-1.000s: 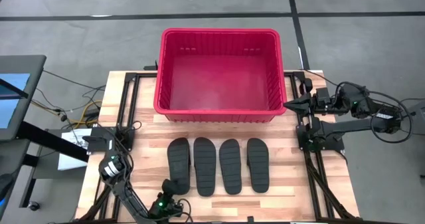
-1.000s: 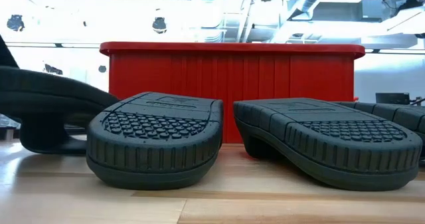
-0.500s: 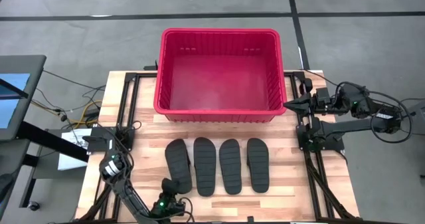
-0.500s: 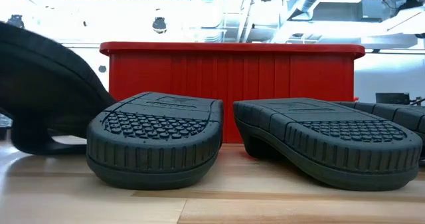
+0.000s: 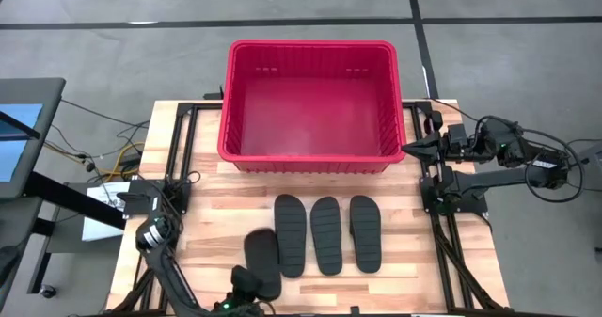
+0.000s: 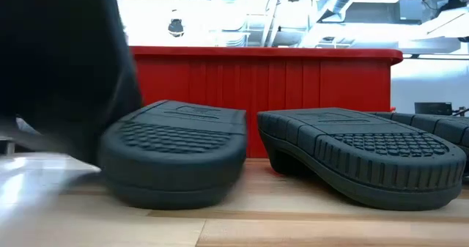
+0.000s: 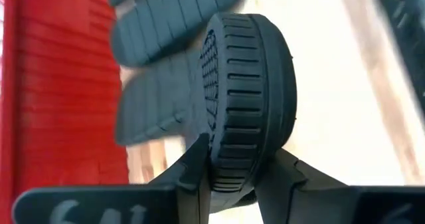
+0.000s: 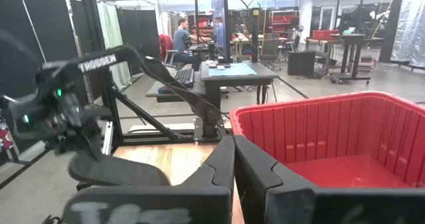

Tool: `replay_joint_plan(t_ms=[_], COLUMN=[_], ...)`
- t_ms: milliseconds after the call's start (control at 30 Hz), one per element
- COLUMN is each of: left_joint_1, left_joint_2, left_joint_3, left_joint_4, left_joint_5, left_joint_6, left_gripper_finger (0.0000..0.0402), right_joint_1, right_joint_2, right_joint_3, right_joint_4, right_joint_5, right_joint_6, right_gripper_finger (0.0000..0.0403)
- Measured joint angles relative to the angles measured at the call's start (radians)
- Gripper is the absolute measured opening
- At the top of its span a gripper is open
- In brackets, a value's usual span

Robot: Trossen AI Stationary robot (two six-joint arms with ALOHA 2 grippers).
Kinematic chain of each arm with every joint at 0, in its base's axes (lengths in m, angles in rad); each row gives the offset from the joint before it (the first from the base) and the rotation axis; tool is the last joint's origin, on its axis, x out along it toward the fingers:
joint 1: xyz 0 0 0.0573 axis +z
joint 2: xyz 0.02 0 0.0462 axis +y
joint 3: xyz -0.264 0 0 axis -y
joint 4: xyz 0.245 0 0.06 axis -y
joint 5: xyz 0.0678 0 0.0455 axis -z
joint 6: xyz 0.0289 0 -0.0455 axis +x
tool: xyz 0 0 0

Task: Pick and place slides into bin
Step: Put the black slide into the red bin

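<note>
Three black slides [image 5: 326,234] lie soles up in a row on the wooden table, in front of the red bin [image 5: 310,101]. A fourth slide [image 5: 262,261] is out of the row, nearer the table's near edge, with my left gripper [image 5: 246,284] shut on its near end. It fills the left of the low view as a dark blur [image 6: 58,71]. My right gripper [image 5: 414,148] waits shut beside the bin's right wall [image 8: 319,137]. My left gripper pinches the slide's near end [image 7: 232,174] between its two fingers, one finger [image 7: 196,171] on the treaded sole and the other [image 7: 282,177] on the opposite face. The fingers come from the table's near side and lie along the slide. The slide is raised off the table and points away toward the bin.
Black frame rails [image 5: 442,251] run along both sides of the table. A person sits at a desk [image 8: 180,34] in the room beyond. Bare wood [image 5: 414,261] lies between the row of slides and the right rail.
My left gripper has taken hold of the leftmost slide's near end. It has lifted the slide and drawn it out of the row toward the table's near edge. The near end came up first, tilting the slide. The other three slides have stayed in place.
</note>
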Motion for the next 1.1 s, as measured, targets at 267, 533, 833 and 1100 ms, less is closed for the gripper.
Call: replay_joint_plan(t_ms=[267,533,833,1100], left_joint_1=[-0.018,-0.020,0.067,0.249], left_joint_2=[-0.210,-0.439,-0.623,-0.772], left_joint_3=[0.049,0.049,0.049,0.049], left_joint_4=[-0.004,-0.006,-0.007,-0.008], left_joint_5=[-0.169,-0.333,-0.456,-0.440], left_joint_6=[0.045,0.149,0.377,0.563], left_gripper_finger=[0.0066,0.0066,0.0064,0.0064], right_joint_1=[0.000,0.000,0.000,0.000], right_joint_2=[0.000,0.000,0.000,0.000], right_joint_3=[0.000,0.000,0.000,0.000], right_joint_4=[0.000,0.000,0.000,0.000], right_joint_5=[0.000,0.000,0.000,0.000], right_joint_6=[0.000,0.000,0.000,0.000], right_gripper_finger=[0.0000,0.0000,0.0000,0.0000])
